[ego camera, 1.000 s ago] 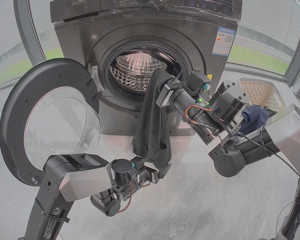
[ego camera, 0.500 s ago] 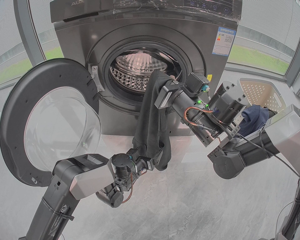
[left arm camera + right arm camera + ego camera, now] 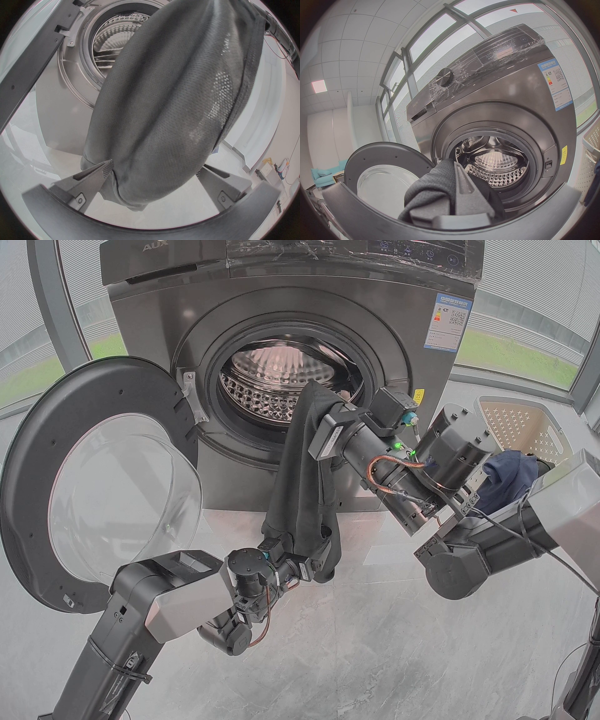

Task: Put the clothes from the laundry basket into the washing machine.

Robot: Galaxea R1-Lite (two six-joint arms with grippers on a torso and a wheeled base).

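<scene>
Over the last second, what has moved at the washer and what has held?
The left gripper moved in toward the washing machine; its open fingers now flank the lower end of the black garment. The right gripper stayed shut on the garment's top at the drum mouth. Door and laundry basket unchanged.

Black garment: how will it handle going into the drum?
Probably very floppy: the black garment hangs in long folds from the right gripper. Likely light: it is thin mesh that light shows through. Its tail dangles well below the drum opening, so it may drag on the rim unless the left gripper lifts it.
</scene>
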